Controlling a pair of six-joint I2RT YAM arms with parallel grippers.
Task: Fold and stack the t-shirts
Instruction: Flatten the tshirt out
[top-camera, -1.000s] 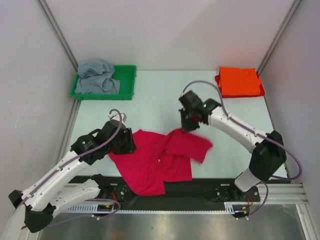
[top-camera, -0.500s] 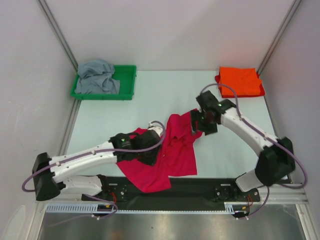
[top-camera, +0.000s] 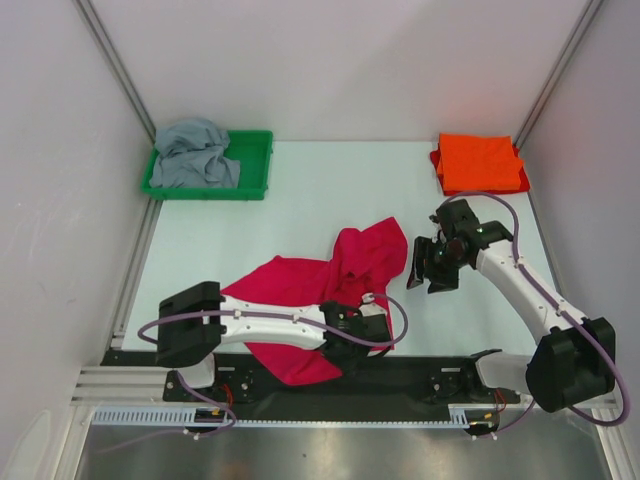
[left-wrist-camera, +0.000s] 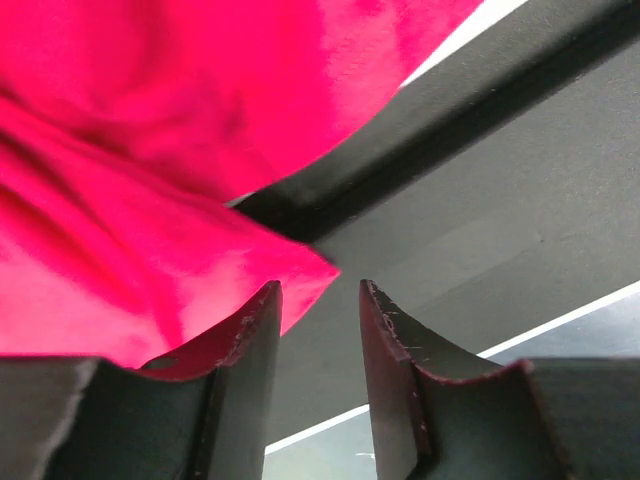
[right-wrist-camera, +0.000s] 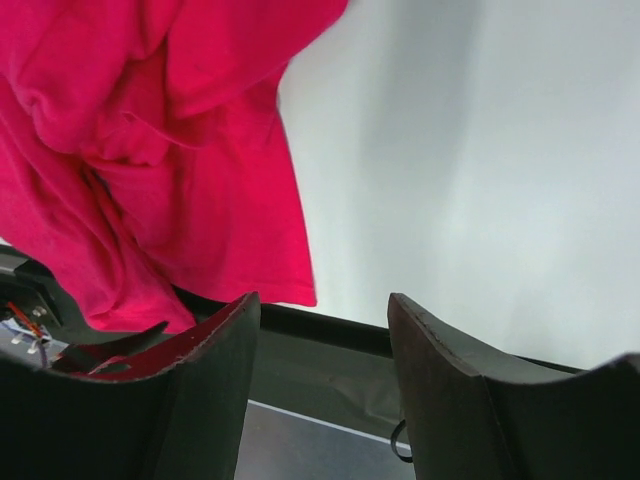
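Note:
The crimson-pink t-shirt (top-camera: 300, 285) lies crumpled at the middle front of the table, one part bunched up at its right end. My left gripper (top-camera: 373, 320) reaches across its front edge; in the left wrist view (left-wrist-camera: 315, 300) the jaws stand a little apart with nothing between them, and the shirt's edge (left-wrist-camera: 150, 150) lies just above the left finger. My right gripper (top-camera: 425, 262) is open and empty just right of the shirt, which fills the upper left of the right wrist view (right-wrist-camera: 150, 150). The orange t-shirt (top-camera: 480, 163) lies folded at the back right. The grey t-shirt (top-camera: 195, 155) is heaped in the green tray (top-camera: 255, 165).
The green tray stands at the back left against the wall rail. The black base rail (top-camera: 420, 375) runs along the table's near edge, just under the left gripper. White walls close in the left, back and right sides.
My left arm has swept right along the shirt's front edge. My right gripper has moved right and down, away from the shirt. The shirt has bunched up toward the middle.

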